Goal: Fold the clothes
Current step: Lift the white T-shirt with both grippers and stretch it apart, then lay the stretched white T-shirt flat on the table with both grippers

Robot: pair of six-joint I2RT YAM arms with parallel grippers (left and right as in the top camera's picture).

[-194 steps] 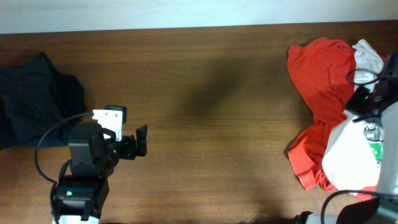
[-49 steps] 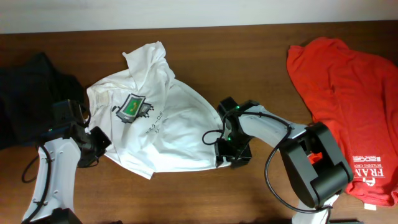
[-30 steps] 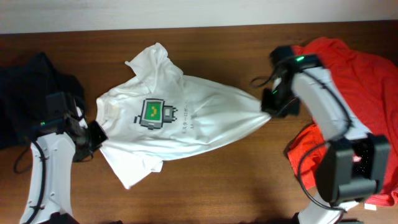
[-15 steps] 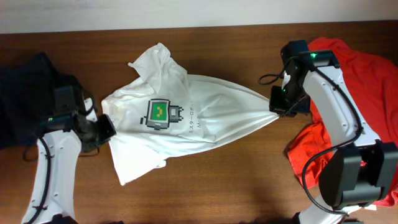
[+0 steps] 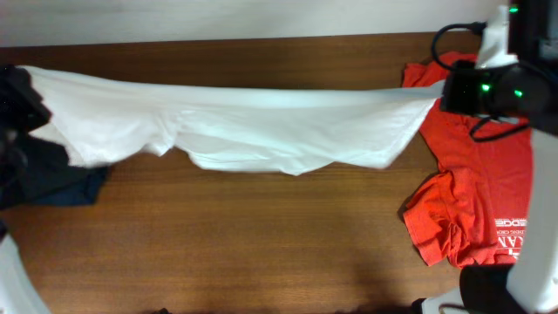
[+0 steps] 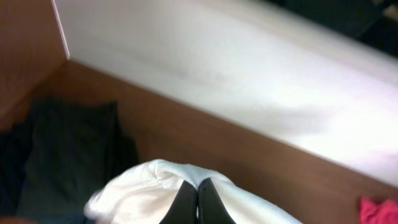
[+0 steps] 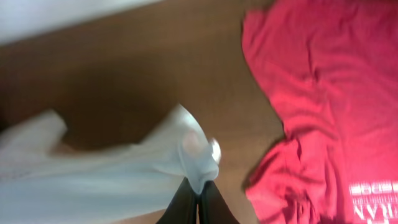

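Shirt: white short-sleeved fabric T-shirt (image 5: 261, 131) stretched mid-air betw. my pincers, above brown wooden tabletop (image 5: 261, 253).
L pincer (image 6: 198, 200): clamped tight on one shirt edge.
R pincer (image 7: 198, 204): clamped tight on opp. edge.
Risk: overpull, so hem slips out; sagging cloth may snag crumpled red T-shirt (image 5: 475, 183).
Hidden: print not visible; wrist views blurred.

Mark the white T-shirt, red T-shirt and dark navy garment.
white T-shirt (image 5: 261, 126), overhead view, middle of the stretched cloth.
red T-shirt (image 5: 475, 174), overhead view, its flat centre.
dark navy garment (image 5: 48, 174), overhead view, part showing below the white cloth.

T-shirt (image 5: 261, 131) stretched midway; lettered shirt (image 5: 475, 201) right; garments (image 5: 52, 179) left.
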